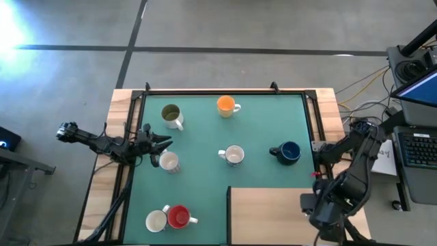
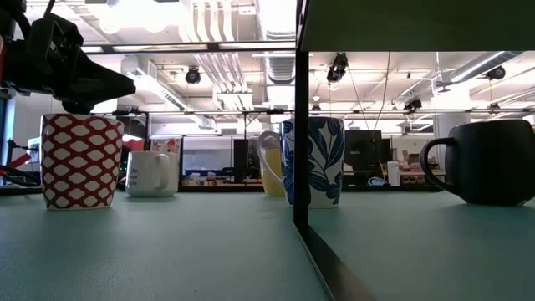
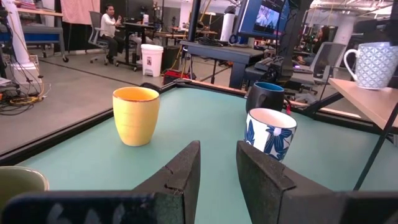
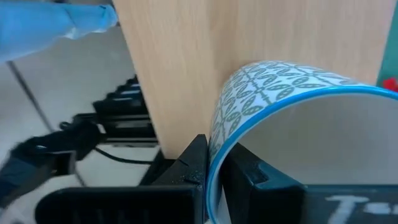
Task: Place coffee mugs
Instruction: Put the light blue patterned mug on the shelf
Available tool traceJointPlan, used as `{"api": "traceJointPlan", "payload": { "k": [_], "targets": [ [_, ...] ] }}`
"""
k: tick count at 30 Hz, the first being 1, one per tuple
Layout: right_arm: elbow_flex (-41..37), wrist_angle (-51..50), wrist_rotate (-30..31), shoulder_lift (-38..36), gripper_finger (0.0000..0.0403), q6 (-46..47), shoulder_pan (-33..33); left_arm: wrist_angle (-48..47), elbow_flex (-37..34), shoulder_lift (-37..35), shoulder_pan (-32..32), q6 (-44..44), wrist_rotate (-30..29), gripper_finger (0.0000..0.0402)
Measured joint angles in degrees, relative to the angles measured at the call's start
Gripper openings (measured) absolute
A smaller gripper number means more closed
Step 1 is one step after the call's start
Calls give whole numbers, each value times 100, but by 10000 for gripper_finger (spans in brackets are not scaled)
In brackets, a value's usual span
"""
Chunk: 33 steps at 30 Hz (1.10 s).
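Observation:
My left gripper [image 3: 217, 163] is open and holds nothing. It hovers at the mat's left side [image 1: 161, 143], just above a red-lattice mug [image 2: 81, 160], pointing toward the right edge. Ahead of it stand an orange mug [image 3: 135, 115], a blue-leaf mug [image 3: 270, 133] and a dark blue mug [image 3: 264, 96]. My right gripper [image 4: 214, 158] is shut on a white mug with a green-blue pattern [image 4: 261, 93], over the wooden shelf [image 1: 273, 212] at the near right. The olive-inside mug [image 1: 171, 115] and a white and red pair [image 1: 167, 219] stand on the mat. My right gripper holds the patterned mug by its rim [image 4: 211, 177], one finger inside the mug and one outside against the wall. The mug is upright at the wooden shelf [image 3: 373, 62]; whether its base rests on the board cannot be told.
The raised wooden shelf fills the near right corner; its underside shows dark overhead in the low view. A black frame [image 1: 225, 91] rims the green mat. Bare mat lies in the middle near part [image 1: 205, 191]. A person sits far off in the room [image 3: 111, 25].

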Motion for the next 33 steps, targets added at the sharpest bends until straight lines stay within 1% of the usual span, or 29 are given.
{"api": "traceJointPlan", "payload": {
  "k": [4, 7, 15, 25, 29, 33],
  "targets": [
    [-13, -309, 374, 2, 19, -133, 133, -1, 1, 0, 2, 0, 1, 87],
    [-13, -306, 433, 4, 19, -210, 178, 0, 2, 0, 2, 0, 1, 87],
    [-17, -296, 371, 8, 19, -102, 316, -1, 2, 0, 1, 0, 1, 87],
    [-24, -262, 65, 11, 18, 668, 325, 0, 1, 0, 1, 0, 2, 87],
    [-24, -247, 79, 13, 18, 924, 325, -2, 2, 0, 1, 0, 2, 87],
    [-24, -244, 213, 13, 18, 950, 325, 0, 2, 0, 0, 0, 2, 87]
  ]
}}
